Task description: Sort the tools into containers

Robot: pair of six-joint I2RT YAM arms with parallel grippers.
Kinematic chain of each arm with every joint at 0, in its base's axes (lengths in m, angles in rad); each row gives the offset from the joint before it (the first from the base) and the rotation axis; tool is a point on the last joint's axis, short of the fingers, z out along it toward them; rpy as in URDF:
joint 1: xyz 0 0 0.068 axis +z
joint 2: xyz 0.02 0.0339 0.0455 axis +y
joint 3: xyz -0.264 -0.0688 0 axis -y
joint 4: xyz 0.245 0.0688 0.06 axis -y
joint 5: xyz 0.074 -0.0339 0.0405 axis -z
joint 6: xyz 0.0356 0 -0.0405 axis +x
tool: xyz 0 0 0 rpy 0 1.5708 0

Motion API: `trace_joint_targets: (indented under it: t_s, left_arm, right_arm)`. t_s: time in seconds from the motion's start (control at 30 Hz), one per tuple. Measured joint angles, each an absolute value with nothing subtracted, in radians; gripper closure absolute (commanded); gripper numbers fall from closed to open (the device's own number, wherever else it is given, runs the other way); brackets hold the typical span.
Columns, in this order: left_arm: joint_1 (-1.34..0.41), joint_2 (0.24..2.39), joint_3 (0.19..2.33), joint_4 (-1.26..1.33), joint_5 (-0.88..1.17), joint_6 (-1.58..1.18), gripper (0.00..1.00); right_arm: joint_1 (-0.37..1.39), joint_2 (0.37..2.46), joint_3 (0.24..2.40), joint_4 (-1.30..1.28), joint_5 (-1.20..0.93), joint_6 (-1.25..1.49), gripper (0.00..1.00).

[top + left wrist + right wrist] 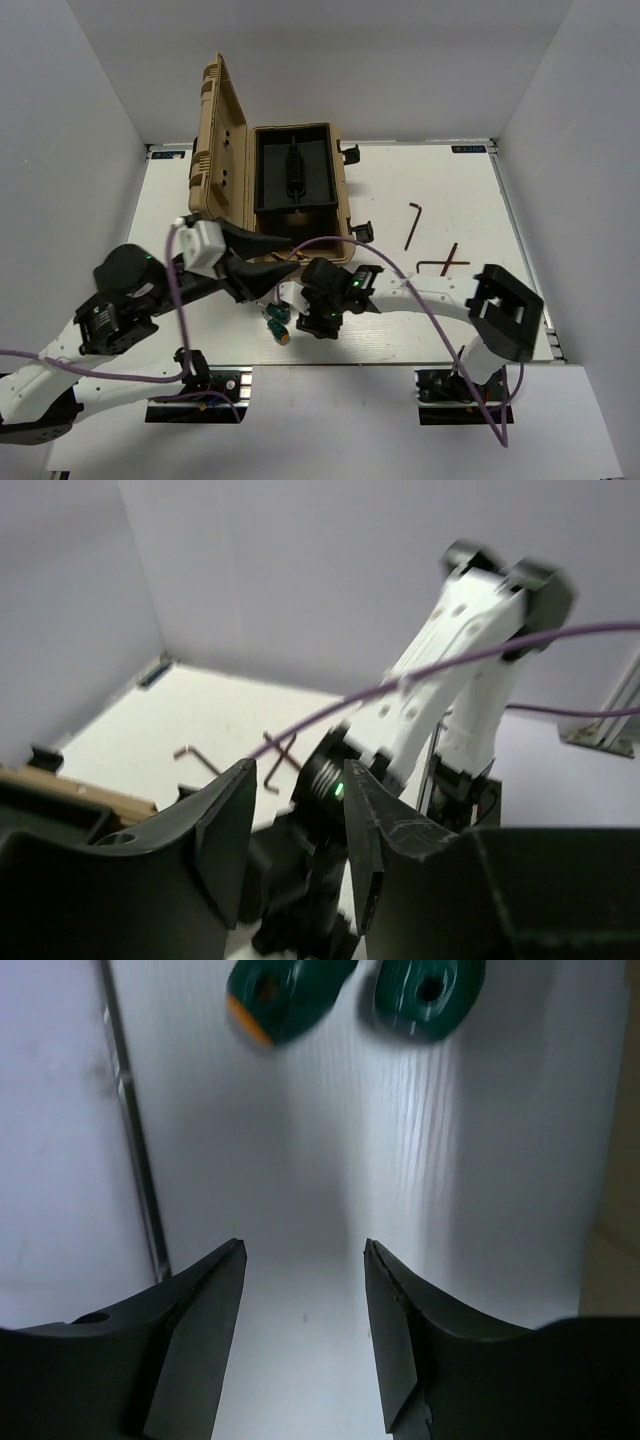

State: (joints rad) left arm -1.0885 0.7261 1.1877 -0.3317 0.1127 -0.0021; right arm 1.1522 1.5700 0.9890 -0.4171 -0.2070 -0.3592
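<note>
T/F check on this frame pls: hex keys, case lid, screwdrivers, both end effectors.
1. Both hex keys lie on the table, right of the tan case. True.
2. The right end effector is clamped on a screwdriver. False: its jaws stand open and empty, and both green screwdrivers lie on the table ahead of it.
3. The case lid is shut. False: it stands open to the left, with the black tray showing.
4. The left end effector holds nothing. True: its jaws are apart with nothing between them.
</note>
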Motion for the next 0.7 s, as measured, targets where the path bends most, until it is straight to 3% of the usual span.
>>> trace_joint_targets:
  t_s: [0.27,0.7]
  left_arm:
    - [-1.088,0.667,1.201,-0.272,0.168,0.008,0.48]
    - [-1.087,0.673,1.208,-0.293,0.177,0.037,0.48]
  right_arm:
    - [1.245,1.795,1.172,-0.371,-0.116,-0.216,0.41]
    - [1.322,1.893,1.327,-0.466,-0.077,-0.049,0.4]
